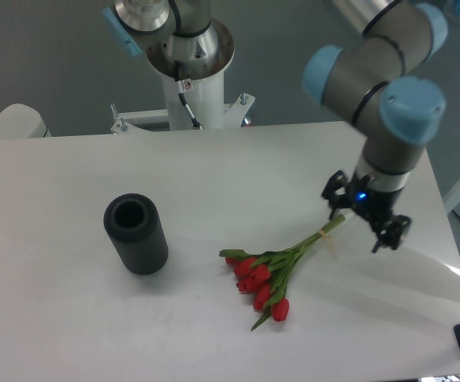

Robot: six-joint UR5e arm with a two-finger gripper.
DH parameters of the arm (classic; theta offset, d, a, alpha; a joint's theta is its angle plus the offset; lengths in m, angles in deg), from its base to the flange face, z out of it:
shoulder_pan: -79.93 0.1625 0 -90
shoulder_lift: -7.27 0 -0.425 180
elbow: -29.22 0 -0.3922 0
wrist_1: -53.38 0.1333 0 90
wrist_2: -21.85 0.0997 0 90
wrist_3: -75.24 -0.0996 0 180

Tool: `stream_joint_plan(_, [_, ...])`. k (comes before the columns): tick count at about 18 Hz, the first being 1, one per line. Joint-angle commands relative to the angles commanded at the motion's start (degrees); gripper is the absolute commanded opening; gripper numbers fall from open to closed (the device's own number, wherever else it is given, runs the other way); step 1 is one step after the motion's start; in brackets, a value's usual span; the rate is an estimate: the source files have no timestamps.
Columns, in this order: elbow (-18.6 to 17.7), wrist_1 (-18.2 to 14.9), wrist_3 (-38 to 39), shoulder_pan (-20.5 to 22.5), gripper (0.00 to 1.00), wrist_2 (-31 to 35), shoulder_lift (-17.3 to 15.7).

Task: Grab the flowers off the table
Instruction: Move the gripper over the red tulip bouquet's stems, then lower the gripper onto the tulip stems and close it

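A broad, smooth white table with a rounded corner fills most of the view. Above its right side hangs the grey arm with pale blue joint caps, its black gripper spread open with the stem ends of the flowers on the table below the fingers. A black ribbed cylinder, hollow-topped, stands at the left. The flowers lie on the table right of centre, red tulip buds splayed lower left, tied green stems running up-right.
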Motion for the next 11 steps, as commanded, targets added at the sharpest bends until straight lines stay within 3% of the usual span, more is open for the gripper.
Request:
stream_joint_plan(6, [-7.1, 6.5, 0.4, -1.2, 1.00, 3.9, 0.4])
stream_joint_plan(11, [-8.7, 7.1, 4.6, -3.7, 1.00, 4.6, 1.0])
